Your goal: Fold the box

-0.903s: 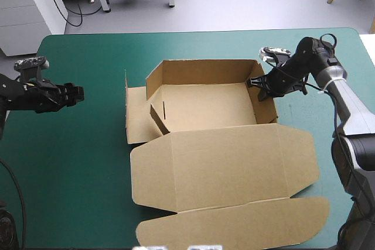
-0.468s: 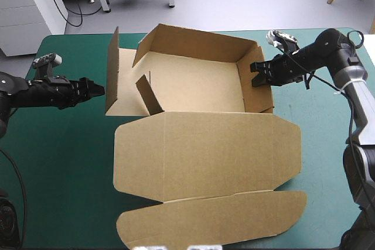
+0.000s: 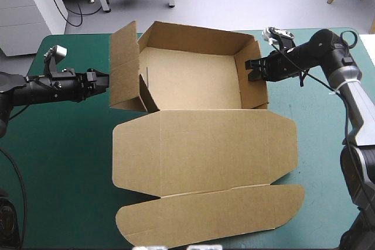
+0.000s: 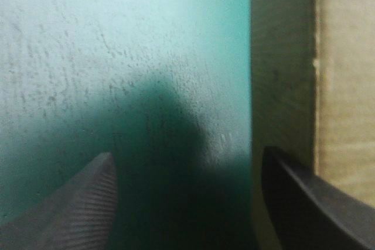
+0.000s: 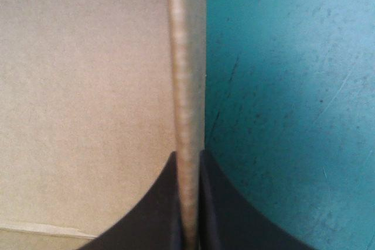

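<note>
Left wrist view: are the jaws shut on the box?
No: the jaws of the left gripper stand wide apart over the teal-green cover, the box just ahead of one.

Brown cardboard box (image 3: 205, 150): plain unprinted board, matt, smooth faces, no gloss. Fold creases show as thin pressed lines. The cut edge of its right wall (image 5: 186, 86) is paler and faintly fibrous.

Teal-green table cover (image 3: 64, 144): matt and even from above. In the wrist views it's finely pitted, with a few thin scuff lines.

Left gripper (image 3: 101, 80), broad black fingers (image 4: 88, 203): matt, and the inner face of one is finely ribbed.

Right gripper (image 3: 253, 69), black fingers (image 5: 220, 215): smooth, dull finish, no visible texture. Could be plastic or rubber, can't tell which.
</note>
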